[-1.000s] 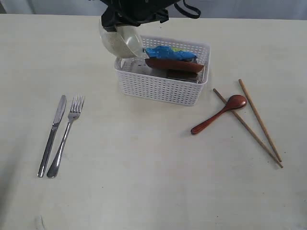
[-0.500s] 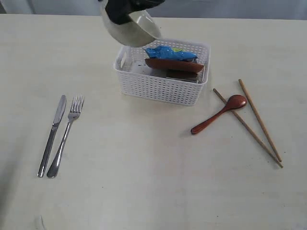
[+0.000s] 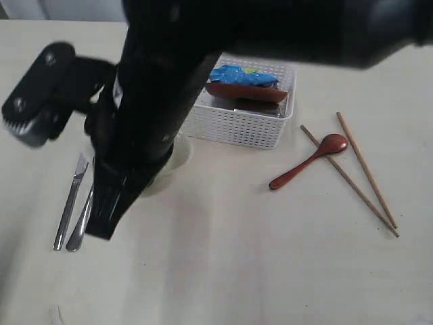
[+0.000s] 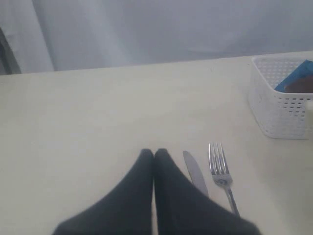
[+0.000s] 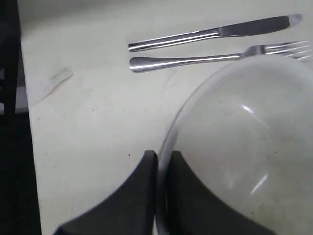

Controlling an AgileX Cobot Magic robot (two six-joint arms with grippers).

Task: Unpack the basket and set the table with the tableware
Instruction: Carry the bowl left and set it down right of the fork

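The right pincer point(image 5: 164, 157) grips the rim of the cream bowl point(image 5: 244, 147), one finger inside and one outside. The bowl is at the basket's point(image 3: 243, 125) 7 o'clock; whether it touches the table point(image 3: 223, 257) cannot be told, as the black arm point(image 3: 152, 108) hides most of it. The knife point(image 3: 70, 203) and fork point(image 3: 80, 227) lie side by side at the bowl's 8 o'clock. The plate point(image 3: 247, 91) and a blue bag point(image 3: 240, 73) are in the basket. The spoon point(image 3: 308, 162) and chopsticks point(image 3: 365, 169) lie at its 4 o'clock. The left pincer point(image 4: 154, 154) is closed, empty, above the table.
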